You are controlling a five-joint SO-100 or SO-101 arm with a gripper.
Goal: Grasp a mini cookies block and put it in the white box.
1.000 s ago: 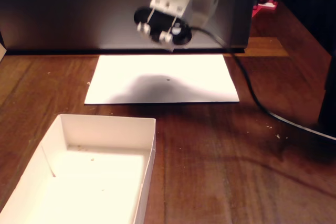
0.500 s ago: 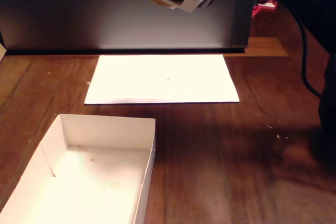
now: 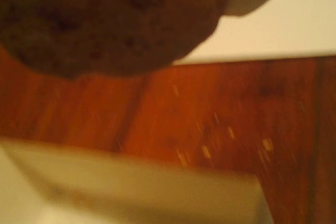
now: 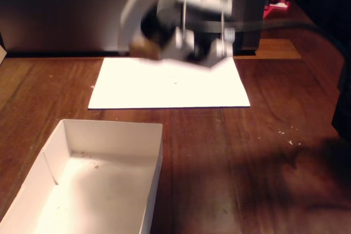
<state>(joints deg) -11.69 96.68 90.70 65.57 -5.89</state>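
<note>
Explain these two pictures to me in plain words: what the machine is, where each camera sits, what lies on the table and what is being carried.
The white, blurred shape at the top of the fixed view is a small robot arm, caught while moving. One camera stands still, facing the wooden table. The other rides on the arm's wrist and looks down.

On the table lie a flat white sheet of paper and, nearer the fixed camera, a shallow white box, empty except for a few crumbs.

The big brown lump filling the top of the wrist view is a cookie, very close to the lens. The pincer seems to be holding it, though its fingers are too blurred to make out.
</note>
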